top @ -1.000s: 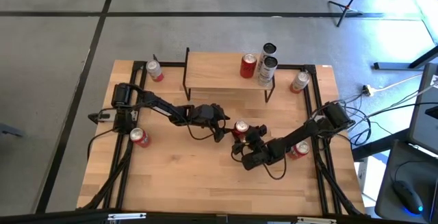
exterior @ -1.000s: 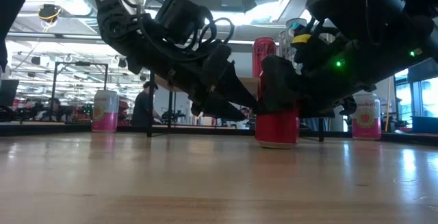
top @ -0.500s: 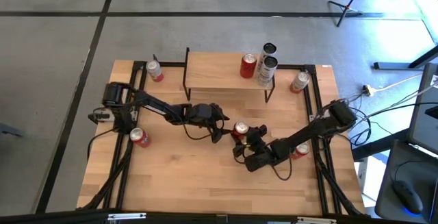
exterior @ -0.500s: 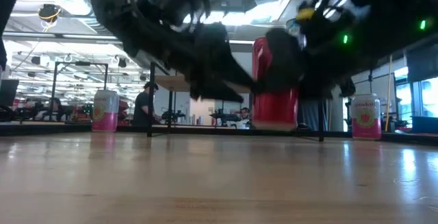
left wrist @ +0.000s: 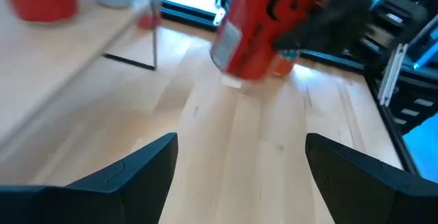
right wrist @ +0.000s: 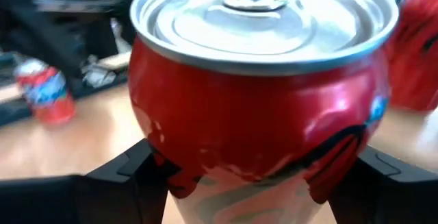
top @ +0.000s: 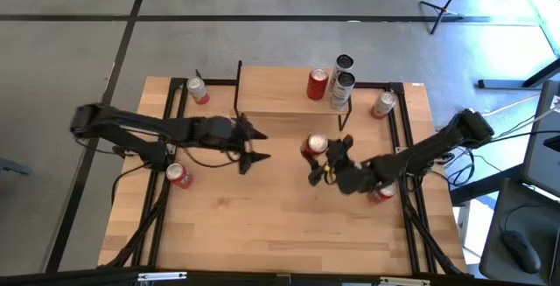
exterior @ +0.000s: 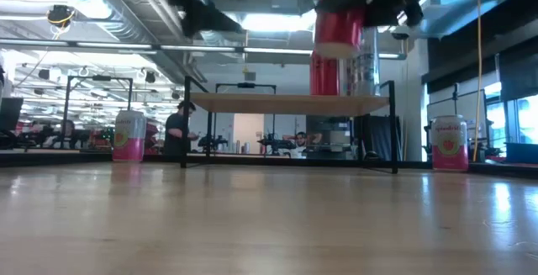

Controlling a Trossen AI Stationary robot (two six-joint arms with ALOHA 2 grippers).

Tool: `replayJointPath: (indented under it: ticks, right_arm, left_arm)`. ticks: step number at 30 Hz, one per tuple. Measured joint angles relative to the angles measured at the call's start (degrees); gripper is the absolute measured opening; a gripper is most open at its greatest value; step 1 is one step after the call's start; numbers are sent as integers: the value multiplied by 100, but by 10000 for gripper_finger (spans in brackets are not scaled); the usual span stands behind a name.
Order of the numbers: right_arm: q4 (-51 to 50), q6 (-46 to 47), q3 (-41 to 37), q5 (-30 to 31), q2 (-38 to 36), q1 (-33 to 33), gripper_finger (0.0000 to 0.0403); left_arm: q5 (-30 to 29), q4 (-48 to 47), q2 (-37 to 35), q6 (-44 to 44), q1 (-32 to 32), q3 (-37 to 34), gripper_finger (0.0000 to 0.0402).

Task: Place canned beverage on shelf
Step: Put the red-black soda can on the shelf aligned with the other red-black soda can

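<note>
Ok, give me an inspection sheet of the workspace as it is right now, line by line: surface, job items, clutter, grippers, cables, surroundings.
Surface: wooden tabletop, bare in the near half.
Job's things: red can lifted clear of the table, in front of the shelf; the shelf's right end already carries another red can and two grey cans.
Clutter: four loose cans near the table's edges, at far left, near left, far right and near right.
Grippers: right gripper shut on the red can; left gripper open, empty, left of it.
Cables: black leads along both arms; more on the floor at right.
Surroundings: grey floor; people in the room beyond.
</note>
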Motion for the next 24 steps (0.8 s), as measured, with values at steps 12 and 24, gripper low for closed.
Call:
replayJointPath:
  ticks: [12,24]
  right_arm:
    - [-715,-1130,1283,78,39,-1529,281]
    - [-1205,-80,1393,-370,249,-2138,280]
  left_arm:
    - [-215,-1665,-2060,3,191,-8,318]
    - [-159,-1810,-2350,225,304,-9,318]
